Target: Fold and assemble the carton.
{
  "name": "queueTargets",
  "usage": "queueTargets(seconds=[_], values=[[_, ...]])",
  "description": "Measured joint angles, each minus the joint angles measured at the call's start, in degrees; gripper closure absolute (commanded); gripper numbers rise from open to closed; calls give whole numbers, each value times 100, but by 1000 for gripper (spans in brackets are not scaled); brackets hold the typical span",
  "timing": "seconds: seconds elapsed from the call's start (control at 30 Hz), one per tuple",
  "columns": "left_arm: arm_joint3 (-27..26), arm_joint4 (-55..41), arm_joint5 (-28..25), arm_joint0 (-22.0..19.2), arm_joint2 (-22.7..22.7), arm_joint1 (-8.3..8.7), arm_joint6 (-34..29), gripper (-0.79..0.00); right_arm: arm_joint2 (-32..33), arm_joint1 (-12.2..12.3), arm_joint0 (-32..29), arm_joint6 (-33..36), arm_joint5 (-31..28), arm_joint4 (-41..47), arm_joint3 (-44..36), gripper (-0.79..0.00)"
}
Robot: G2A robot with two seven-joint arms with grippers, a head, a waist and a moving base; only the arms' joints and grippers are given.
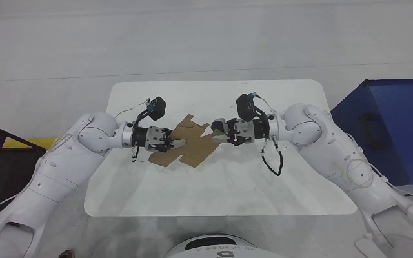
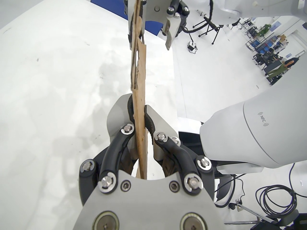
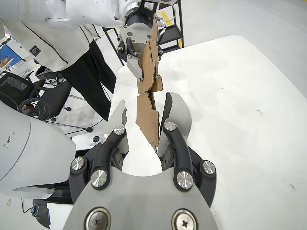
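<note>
Left gripper [image 2: 139,118] has its jaws clamped on one end of the flat carton [image 1: 187,143], up over the tabletop [image 1: 258,187]. Right gripper [image 3: 146,106] jaws sit apart around the opposite end, along its long axis.
</note>
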Motion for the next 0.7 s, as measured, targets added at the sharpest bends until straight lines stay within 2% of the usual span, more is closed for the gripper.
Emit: queueTargets(seconds=[0.13,0.2,0.27,0.33,0.43,0.47,0.5,0.7], values=[[1,12,0,12,-31,5,16,0,8,15,-2,210,47,9,-40,-249],[7,22,0,15,-39,7,17,0,2,20,10,334,90,11,-72,-163],[8,28,0,16,-42,6,18,0,3,21,23,410,127,13,-95,-111],[15,34,0,16,-41,4,17,0,8,22,38,477,182,-10,-120,0],[21,36,0,10,-20,-5,6,0,20,16,61,515,242,-55,-120,0],[27,35,0,7,-11,-8,-1,-25,21,14,70,531,270,-85,-114,0],[51,17,0,7,4,-13,-7,-785,20,10,76,540,290,-107,-110,0],[437,-27,39,-82,64,-25,-32,-785,-34,-21,234,788,462,-443,-78,0]])
